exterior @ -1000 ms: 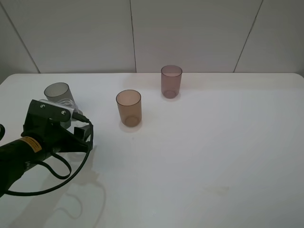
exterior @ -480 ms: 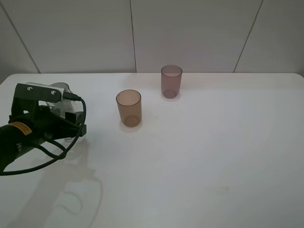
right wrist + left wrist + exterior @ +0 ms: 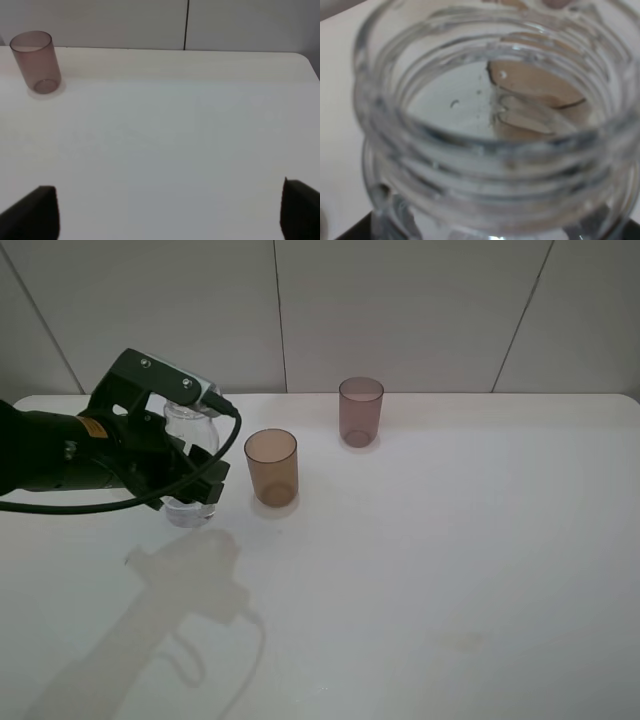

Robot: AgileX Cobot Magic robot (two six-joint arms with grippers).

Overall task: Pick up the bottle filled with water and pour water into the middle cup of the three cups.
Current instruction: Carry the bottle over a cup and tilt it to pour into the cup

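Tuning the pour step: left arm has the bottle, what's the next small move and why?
Probably shift the left gripper right until the bottle neck sits over the middle cup, then tilt. The bottle is gripped upright, beside that amber cup rather than above it; tilting now would likely spill on the table.

bottle point(image 3: 490, 165) | open threaded neck fills view | water inside

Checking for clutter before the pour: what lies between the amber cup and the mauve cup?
Nothing: the exterior high view shows only bare white table between the amber cup and the mauve cup.
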